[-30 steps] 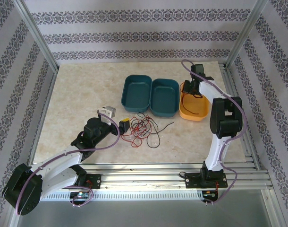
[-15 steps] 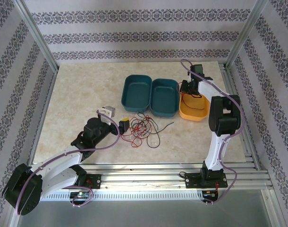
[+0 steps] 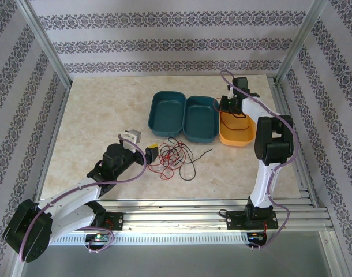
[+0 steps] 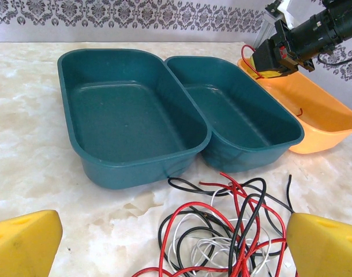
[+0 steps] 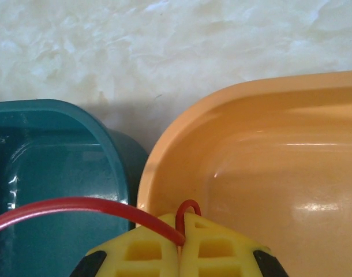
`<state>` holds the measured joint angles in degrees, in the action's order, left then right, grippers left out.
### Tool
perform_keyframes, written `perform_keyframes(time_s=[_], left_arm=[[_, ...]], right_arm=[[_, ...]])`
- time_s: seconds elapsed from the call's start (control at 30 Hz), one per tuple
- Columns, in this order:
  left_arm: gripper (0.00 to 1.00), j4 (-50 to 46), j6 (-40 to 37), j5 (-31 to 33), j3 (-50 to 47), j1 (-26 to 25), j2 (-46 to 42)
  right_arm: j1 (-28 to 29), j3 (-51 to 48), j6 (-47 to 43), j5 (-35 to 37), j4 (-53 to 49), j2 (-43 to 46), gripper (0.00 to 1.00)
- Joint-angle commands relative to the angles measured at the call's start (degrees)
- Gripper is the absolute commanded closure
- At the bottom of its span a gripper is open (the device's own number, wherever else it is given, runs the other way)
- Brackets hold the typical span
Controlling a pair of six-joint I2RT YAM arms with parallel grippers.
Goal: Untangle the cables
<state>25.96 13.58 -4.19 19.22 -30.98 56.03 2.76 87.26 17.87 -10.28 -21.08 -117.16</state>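
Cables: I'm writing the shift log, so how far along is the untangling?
Early. Done: nothing looks sorted; the two teal plastic tubs hold no wire. In hand: the right arm's fingers pinch one thin red wire above the rim of the orange plastic tub. Left: the tangle of red, black and white wires lies on the marble-look table in front of the left arm's open fingers.
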Motion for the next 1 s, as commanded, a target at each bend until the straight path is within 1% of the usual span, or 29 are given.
perform_keyframes(time_s=[0.0, 0.13, 0.27, 0.37, 0.5, 0.53, 0.63, 0.77, 0.87, 0.97], left_arm=[[0.01, 0.27, 0.3, 0.67, -0.59, 0.67, 0.15], [0.01, -1.28, 0.13, 0.39, 0.06, 0.67, -0.04], [0.01, -6.23, -0.08, 0.6, 2.47, 0.7, 0.19], [0.01, -9.57, -0.13, 0.28, 4.32, 0.7, 0.67], [0.01, -11.24, 0.9, -0.12, 5.34, 0.74, 1.41], [0.01, -11.45, 1.02, 0.0, 5.31, 0.72, 1.66], [0.01, -11.99, 1.73, 0.64, 5.46, 0.73, 1.98], [0.01, -17.24, 3.29, 4.58, 7.46, 0.75, 2.74], [0.01, -20.85, 4.57, 7.09, 8.63, 0.66, 3.16], [0.01, -22.12, 5.86, 7.54, 8.85, 0.72, 3.21]], right_arm=[[-0.17, -0.2, 1.41, 5.42, -2.71, 2.43, 1.0], [-1.0, -5.15, 3.28, 10.17, -3.66, 7.56, 1.0], [-1.33, -8.9, 3.39, 13.35, -6.19, 11.89, 1.0], [-1.36, -10.94, 3.18, 15.17, -8.28, 13.8, 1.0], [-1.51, -13.53, 2.87, 16.36, -9.48, 15.02, 1.0], [-1.53, -13.98, 2.72, 16.28, -9.59, 15.12, 0.97], [-1.62, -15.08, 2.61, 15.48, -9.94, 15.97, 0.85], [-1.53, -16.28, 2.46, 14.62, -10.42, 18.29, 0.68], [-1.62, -16.42, 1.88, 14.19, -11.28, 20.28, 0.62], [-1.6, -16.51, 1.23, 13.77, -12.51, 22.36, 0.57]])
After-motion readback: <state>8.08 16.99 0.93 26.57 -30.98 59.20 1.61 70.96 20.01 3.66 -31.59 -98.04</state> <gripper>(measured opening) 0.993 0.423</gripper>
